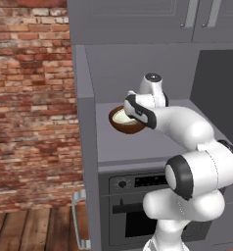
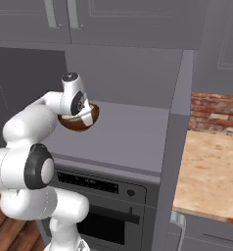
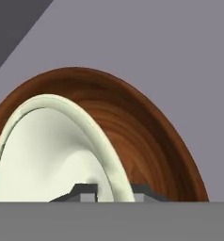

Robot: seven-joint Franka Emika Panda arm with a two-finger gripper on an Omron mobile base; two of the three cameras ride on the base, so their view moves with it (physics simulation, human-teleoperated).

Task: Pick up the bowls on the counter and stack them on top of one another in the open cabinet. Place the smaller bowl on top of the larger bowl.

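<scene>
Fingertips straddle the rim of the pale bowl, one inside, one outside, because that thin wall is the only graspable edge. Jaws look narrow; whether they pinch or have begun releasing I cannot tell. Pale bowl sits inside the brown bowl, nested on the cabinet shelf, left of the gripper.

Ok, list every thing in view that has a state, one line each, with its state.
smaller bowl: nested inside the larger bowl, rim between the finger tips.
larger bowl: upright on the cabinet shelf, holding the smaller bowl.
gripper: at the smaller bowl's rim, one tip inside, one outside; grip or release cannot be told.
open cabinet: open, shelf bearing the stacked bowls.
oven: door closed.
counter: no bowls on it.
</scene>
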